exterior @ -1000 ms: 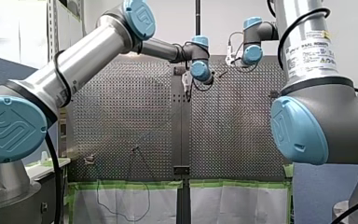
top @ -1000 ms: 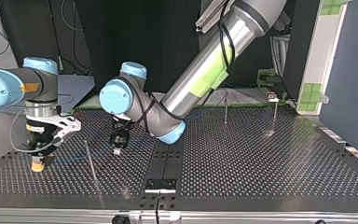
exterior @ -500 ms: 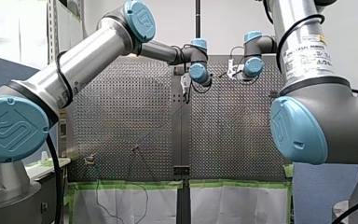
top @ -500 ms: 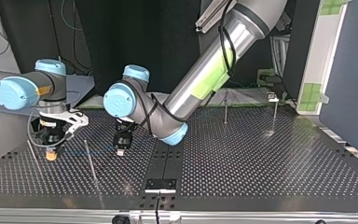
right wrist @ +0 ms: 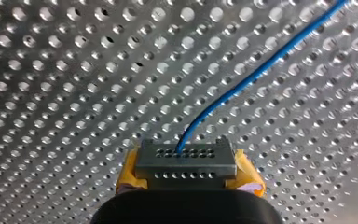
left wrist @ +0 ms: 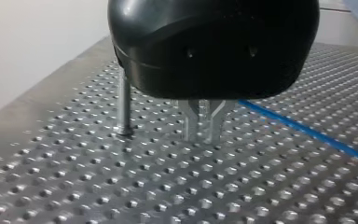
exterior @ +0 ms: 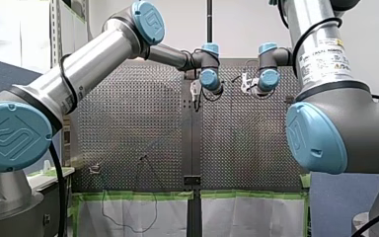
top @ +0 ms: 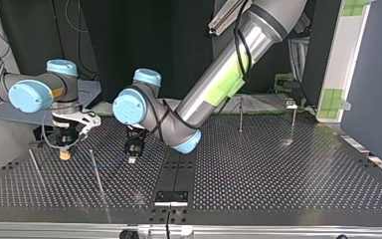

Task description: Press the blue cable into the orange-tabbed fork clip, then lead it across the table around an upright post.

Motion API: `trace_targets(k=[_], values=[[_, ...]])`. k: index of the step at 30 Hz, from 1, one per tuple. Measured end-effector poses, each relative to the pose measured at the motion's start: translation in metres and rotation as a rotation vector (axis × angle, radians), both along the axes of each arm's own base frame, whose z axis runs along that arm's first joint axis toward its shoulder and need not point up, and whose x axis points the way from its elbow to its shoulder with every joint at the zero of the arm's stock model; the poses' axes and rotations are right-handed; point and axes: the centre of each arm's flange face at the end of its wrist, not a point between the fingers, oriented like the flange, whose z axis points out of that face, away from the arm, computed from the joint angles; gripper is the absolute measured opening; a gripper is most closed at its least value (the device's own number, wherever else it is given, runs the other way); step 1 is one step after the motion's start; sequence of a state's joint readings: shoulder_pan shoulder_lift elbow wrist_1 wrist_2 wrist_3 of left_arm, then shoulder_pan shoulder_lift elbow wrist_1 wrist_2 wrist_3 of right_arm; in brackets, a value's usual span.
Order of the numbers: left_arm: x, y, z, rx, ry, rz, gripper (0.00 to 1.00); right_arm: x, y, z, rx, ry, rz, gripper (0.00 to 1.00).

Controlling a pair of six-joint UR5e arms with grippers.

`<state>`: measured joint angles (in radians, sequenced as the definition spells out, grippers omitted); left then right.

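Your right gripper (right wrist: 186, 151) clamps its yellow pads (right wrist: 127, 172) shut on the cable (right wrist: 261, 70); your left gripper (left wrist: 201, 137) pinches it too, fingers (left wrist: 191, 123) closed, seemingly holding it taut beside a post (left wrist: 124, 105) for routing.

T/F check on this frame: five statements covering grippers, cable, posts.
1. The blue cable is clamped in my right gripper. True.
2. Its pads are black. False: the pads are yellow.
3. An upright post stands beside my left gripper. True.
4. The cable is wrapped around that post. False: it runs along the table on the gripper's other side, apart from the post.
5. In the top view both grippers work in the right half. False: both are in the left half; the right half holds two thin posts.
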<state>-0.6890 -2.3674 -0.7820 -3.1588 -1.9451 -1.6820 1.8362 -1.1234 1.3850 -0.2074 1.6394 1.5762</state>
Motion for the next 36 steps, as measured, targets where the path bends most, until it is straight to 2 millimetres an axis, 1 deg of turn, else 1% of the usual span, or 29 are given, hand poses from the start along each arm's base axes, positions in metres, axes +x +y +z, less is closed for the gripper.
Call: trace_targets(k=[1, 2, 3, 8, 10, 11, 13, 14, 16, 17, 19, 21, 22, 29, 36], values=[[-0.001, 0.001, -0.005, 0.006, 0.006, 0.0, 0.35, 0.001, 0.001, -0.001, 0.002, 0.001, 0.001, 0.0], [-0.001, 0.001, -0.007, 0.011, 0.01, 0.001, 0.35, 0.001, 0.001, -0.003, 0.003, 0.002, 0.001, 0.0], [-0.001, 0.001, -0.01, 0.015, 0.012, 0.002, 0.37, 0.001, 0.002, -0.004, 0.005, 0.004, 0.002, 0.0], [-0.002, 0.003, -0.015, 0.029, 0.016, 0.016, 0.37, 0.002, 0.004, -0.012, 0.003, 0.004, 0.004, 0.0], [-0.002, 0.003, -0.014, 0.032, 0.014, 0.014, 0.47, 0.003, 0.004, -0.015, -0.002, 0.002, 0.006, 0.0], [-0.002, 0.003, -0.014, 0.033, 0.014, 0.013, 0.47, 0.003, 0.004, -0.017, -0.004, 0.002, 0.006, 0.0], [-0.003, 0.003, -0.014, 0.034, 0.013, 0.013, 0.72, 0.003, 0.005, -0.021, -0.004, 0.003, 0.006, 0.0], [-0.003, 0.003, -0.014, 0.034, 0.014, 0.013, 0.72, 0.003, 0.004, -0.023, -0.002, 0.004, 0.007, 0.0], [-0.003, 0.003, -0.014, 0.035, 0.014, 0.02, 0.87, 0.004, 0.004, -0.029, 0.005, 0.008, 0.008, 0.0], [-0.003, 0.003, -0.014, 0.035, 0.014, 0.024, 0.87, 0.004, 0.003, -0.032, 0.01, 0.01, 0.008, 0.0], [-0.003, 0.004, -0.014, 0.036, 0.015, 0.032, 0.95, 0.004, 0.003, -0.041, 0.022, 0.016, 0.007, 0.0], [-0.003, 0.004, -0.014, 0.033, 0.016, 0.036, 0.95, 0.004, 0.003, -0.05, 0.033, 0.021, 0.006, 0.0], [-0.003, 0.004, -0.014, 0.03, 0.017, 0.037, 0.97, 0.004, 0.003, -0.054, 0.036, 0.022, 0.006, 0.0], [-0.003, 0.005, -0.015, 0.022, 0.021, 0.041, 0.97, -0.001, 0.004, -0.088, 0.063, 0.032, 0.0, 0.0], [-0.005, 0.004, -0.015, 0.021, 0.021, 0.041, 0.97, -0.013, 0.01, -0.118, 0.076, 0.038, -0.015, 0.0]])
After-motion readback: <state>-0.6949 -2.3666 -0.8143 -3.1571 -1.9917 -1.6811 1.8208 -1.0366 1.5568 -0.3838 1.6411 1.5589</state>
